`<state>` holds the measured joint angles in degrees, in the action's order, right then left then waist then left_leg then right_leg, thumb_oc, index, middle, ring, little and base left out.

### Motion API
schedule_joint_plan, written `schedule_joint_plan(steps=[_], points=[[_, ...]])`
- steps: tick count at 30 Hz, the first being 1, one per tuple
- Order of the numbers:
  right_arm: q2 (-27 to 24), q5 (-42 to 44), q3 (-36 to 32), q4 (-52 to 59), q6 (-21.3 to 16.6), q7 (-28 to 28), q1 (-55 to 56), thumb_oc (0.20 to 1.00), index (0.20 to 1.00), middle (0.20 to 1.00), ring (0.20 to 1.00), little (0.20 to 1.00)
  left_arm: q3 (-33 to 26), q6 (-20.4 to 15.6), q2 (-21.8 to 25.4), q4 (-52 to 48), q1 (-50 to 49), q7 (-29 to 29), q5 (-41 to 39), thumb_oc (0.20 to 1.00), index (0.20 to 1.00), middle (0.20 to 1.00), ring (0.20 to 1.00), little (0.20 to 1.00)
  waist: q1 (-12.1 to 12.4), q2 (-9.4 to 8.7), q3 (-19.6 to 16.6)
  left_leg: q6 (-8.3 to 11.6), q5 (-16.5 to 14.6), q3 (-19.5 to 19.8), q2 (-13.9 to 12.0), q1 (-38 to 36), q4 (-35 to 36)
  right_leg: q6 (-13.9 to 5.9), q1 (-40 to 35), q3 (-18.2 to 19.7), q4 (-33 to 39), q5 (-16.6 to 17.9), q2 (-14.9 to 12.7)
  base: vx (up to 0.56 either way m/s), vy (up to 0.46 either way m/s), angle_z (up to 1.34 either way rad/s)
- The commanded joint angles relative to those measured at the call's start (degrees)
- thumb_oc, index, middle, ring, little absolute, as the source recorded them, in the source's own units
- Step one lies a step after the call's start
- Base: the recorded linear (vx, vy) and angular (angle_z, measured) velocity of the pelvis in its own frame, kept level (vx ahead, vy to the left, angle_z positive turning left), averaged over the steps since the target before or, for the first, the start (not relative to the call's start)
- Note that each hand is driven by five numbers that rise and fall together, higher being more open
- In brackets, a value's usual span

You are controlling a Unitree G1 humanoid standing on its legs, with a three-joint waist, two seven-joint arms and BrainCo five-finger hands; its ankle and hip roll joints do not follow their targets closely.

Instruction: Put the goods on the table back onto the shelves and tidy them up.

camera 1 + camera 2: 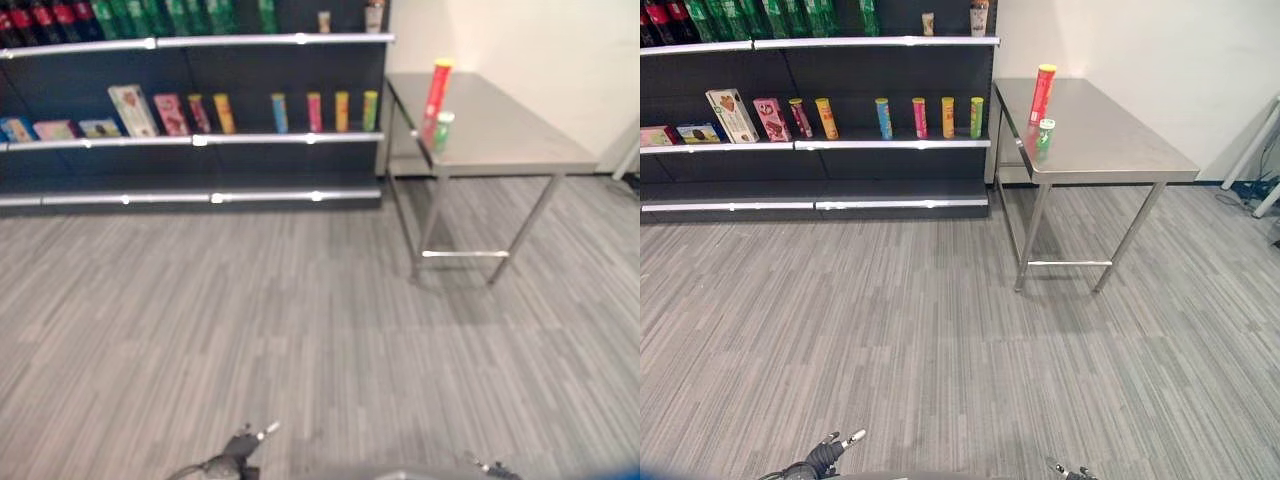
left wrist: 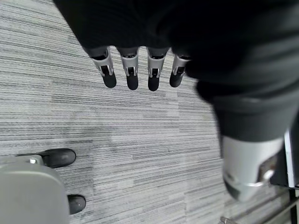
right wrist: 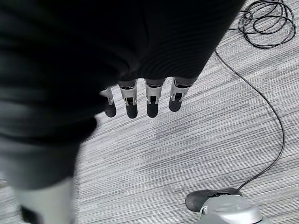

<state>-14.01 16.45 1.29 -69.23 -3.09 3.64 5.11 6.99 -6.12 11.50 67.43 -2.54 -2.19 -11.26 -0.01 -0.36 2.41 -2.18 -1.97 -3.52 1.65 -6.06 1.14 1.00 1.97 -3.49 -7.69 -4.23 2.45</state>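
- Goods: tall red tube (image 1: 1043, 92) with yellow cap stands upright on the steel surface (image 1: 1110, 140), near its edge closest to the shelves; small green can (image 1: 1045, 134) just beside it, toward the front, also upright.
- Surface stands right of the shelves (image 1: 820, 146), against a white wall.
- Middle shelf: row of upright tubes, blue (image 1: 883, 118), pink (image 1: 919, 117), orange (image 1: 948, 116), green (image 1: 977, 116); further left two more tubes (image 1: 826, 118) and boxes (image 1: 730, 115), some leaning back.
- Top shelf: bottles (image 1: 740, 17), green and red, probably soda, cut off by the frame edge.
- Lower shelf rail (image 1: 815, 205) runs just above grey striped floor (image 1: 940, 330).
- Left hand (image 2: 131, 70): low, well away from the surface, fingers (image 2: 132, 74) straight and pointing down over the floor, holding nothing.
- Right hand (image 3: 140, 98): same, fingers (image 3: 153, 100) straight, loose, nothing in them, floor below.
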Motion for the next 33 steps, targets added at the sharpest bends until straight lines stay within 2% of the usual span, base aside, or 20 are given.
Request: schedule_joint_plan(steps=[1,33], points=[[-2.0,1.1,-0.1,-0.4,-1.4,0.9,-3.2,1.0,1.0,1.0,1.0,1.0,0.1,-1.5,0.1,0.6,3.5,0.0,-0.6,1.0,1.0,1.0,1.0,1.0,-1.1,-1.42,1.7,5.34,-1.0,1.1,-1.5,-2.3,3.9,-7.71,-8.9,1.2,11.6,3.4,-2.5,0.0,0.0,0.0],[-0.9,-0.1,1.1,-1.6,-1.2,1.5,-2.6,1.0,1.0,1.0,1.0,1.0,-0.4,-1.2,-0.7,2.2,2.2,-0.7,-0.1,1.0,1.0,1.0,1.0,1.0,-0.3,-1.56,1.8,5.09,-1.1,1.5,-1.7,-2.5,3.9,-7.52,-9.5,0.9,11.7,2.7,-2.2,0.0,-0.002,0.01]])
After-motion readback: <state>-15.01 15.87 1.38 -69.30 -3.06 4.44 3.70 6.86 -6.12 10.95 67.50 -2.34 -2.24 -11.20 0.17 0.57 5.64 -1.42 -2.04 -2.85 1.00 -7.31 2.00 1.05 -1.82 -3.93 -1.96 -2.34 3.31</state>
